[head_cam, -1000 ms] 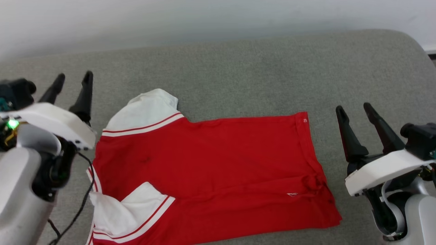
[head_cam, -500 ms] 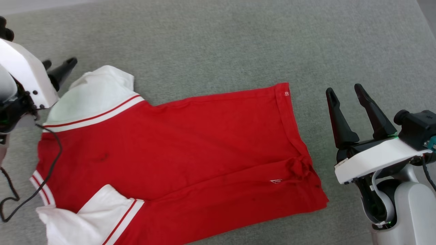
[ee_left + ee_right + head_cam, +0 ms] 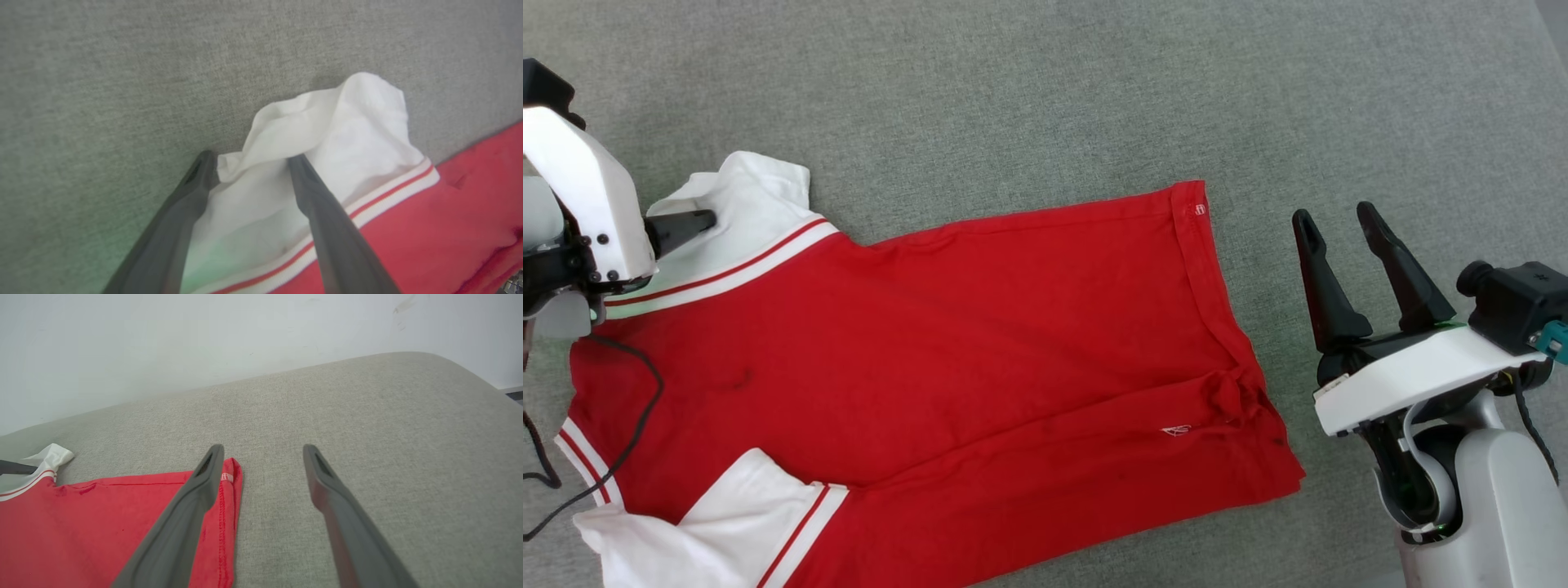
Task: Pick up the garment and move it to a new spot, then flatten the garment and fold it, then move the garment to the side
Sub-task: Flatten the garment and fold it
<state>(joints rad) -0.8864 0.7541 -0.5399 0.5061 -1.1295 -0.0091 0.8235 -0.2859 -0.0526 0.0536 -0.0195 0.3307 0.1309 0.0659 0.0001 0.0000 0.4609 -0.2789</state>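
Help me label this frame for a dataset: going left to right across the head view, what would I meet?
left pincer, its tip over the upper white sleeve → garment, from white sleeves to red hem → right pincer, apart from the hem over bare grey fabric.

Red garment with white, stripe-trimmed sleeves spread on grey cushion, left gripper over the upper sleeve, right gripper fingers parted, near the hem, not touching

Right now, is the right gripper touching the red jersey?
Apart. In the head view, bare grey cushion separates the right gripper from the hem of the jersey; its jaws stand open.
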